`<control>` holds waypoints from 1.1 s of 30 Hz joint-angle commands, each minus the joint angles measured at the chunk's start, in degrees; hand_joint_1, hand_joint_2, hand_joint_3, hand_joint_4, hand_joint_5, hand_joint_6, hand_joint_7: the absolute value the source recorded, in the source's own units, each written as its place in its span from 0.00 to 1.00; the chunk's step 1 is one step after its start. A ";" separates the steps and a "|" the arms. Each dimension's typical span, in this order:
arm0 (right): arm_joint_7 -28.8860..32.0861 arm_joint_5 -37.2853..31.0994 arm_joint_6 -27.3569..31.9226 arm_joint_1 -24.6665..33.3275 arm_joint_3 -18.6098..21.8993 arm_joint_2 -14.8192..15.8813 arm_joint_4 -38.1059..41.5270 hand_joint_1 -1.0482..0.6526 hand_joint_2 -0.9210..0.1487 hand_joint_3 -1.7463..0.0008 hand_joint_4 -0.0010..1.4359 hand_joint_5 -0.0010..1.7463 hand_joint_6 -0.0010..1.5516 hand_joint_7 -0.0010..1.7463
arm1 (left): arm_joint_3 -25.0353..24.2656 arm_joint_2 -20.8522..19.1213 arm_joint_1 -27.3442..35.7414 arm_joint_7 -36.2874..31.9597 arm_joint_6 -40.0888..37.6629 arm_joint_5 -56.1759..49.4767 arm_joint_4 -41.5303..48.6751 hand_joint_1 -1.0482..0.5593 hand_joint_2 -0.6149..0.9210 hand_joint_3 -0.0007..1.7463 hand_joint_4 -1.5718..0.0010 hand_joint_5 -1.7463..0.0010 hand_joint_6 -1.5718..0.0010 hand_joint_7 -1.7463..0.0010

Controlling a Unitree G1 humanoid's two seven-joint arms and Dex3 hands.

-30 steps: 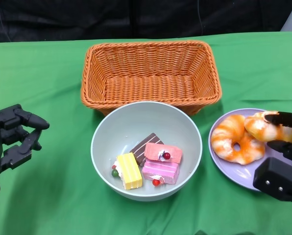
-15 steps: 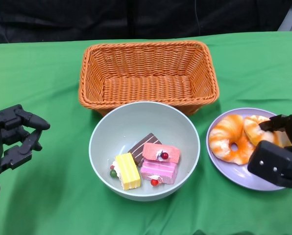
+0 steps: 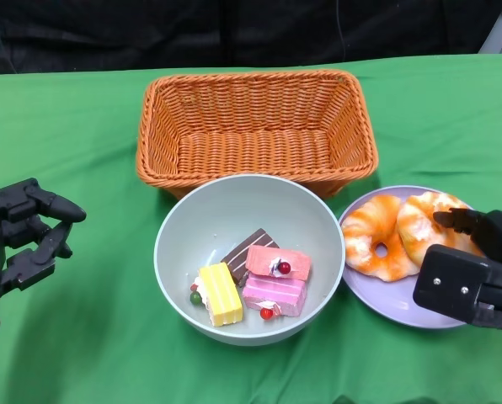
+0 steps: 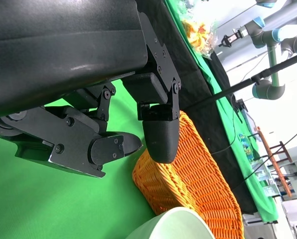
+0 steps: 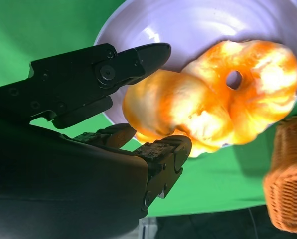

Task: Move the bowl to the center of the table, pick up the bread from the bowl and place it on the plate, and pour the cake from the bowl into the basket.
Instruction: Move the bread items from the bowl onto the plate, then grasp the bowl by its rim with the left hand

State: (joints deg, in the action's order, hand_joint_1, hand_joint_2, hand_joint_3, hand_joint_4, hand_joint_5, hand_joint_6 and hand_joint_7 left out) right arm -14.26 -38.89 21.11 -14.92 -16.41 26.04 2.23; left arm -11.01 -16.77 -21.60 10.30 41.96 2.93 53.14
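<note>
Our right hand (image 3: 474,261) releases one bread (image 5: 178,112) onto the plate (image 3: 394,296); our left hand (image 3: 19,240) hovers released beside the bowl (image 3: 249,257).

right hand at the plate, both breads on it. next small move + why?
Probably lift the open right hand off. Its fingers bracket the near bread, which already lies on the plate beside the other bread. The bowl holds only cake, so pouring into the basket comes next.
</note>
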 commanded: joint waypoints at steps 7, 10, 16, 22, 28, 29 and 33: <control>0.13 -5.24 5.74 2.87 0.84 -0.24 -9.18 0.19 0.00 0.95 0.28 0.01 0.22 0.01 | -0.52 -1.29 0.21 -0.09 -0.19 0.25 -0.17 0.62 0.90 0.35 0.51 0.14 0.47 0.39; 0.92 -5.93 6.02 3.35 1.31 -0.30 -10.64 0.19 0.00 0.94 0.29 0.01 0.23 0.02 | -0.52 -1.29 0.20 -0.20 -0.29 0.13 -0.13 0.61 0.90 0.35 0.51 0.15 0.47 0.39; 1.22 -5.37 6.19 4.12 2.87 -0.33 -12.54 0.21 0.00 0.94 0.31 0.02 0.29 0.03 | -0.59 -1.25 0.29 -0.10 -0.42 0.29 -0.36 0.62 0.90 0.35 0.51 0.15 0.48 0.39; 7.54 -3.35 1.86 7.10 5.89 -2.50 -16.16 0.24 0.00 0.95 0.36 0.03 0.30 0.02 | -0.67 -1.25 0.30 0.35 -0.05 0.47 -0.27 0.63 0.91 0.35 0.52 0.14 0.48 0.38; 17.51 17.74 -22.58 9.73 13.67 -11.32 -13.25 0.45 0.00 0.98 0.49 0.07 0.42 0.04 | -0.45 -1.45 0.38 0.23 0.78 -0.11 -0.18 0.62 0.90 0.35 0.50 0.14 0.48 0.39; 17.49 19.95 -25.19 9.79 14.16 -11.99 -12.38 0.48 0.00 0.97 0.53 0.08 0.46 0.05 | -0.44 -1.43 0.44 0.30 0.83 -0.08 -0.30 0.62 0.90 0.35 0.51 0.14 0.48 0.39; 15.84 30.57 -37.57 9.60 15.13 -15.90 -7.62 0.53 0.00 0.92 0.68 0.14 0.60 0.10 | -0.34 -1.29 0.66 1.49 2.80 0.35 -0.79 0.63 0.91 0.31 0.47 0.22 0.44 0.47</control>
State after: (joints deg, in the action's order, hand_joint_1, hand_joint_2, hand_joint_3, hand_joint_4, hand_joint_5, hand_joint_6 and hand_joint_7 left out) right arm 2.07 -11.57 -12.77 -5.64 -2.22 11.29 -6.87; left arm -11.26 -16.86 -21.53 10.97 43.17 2.90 53.06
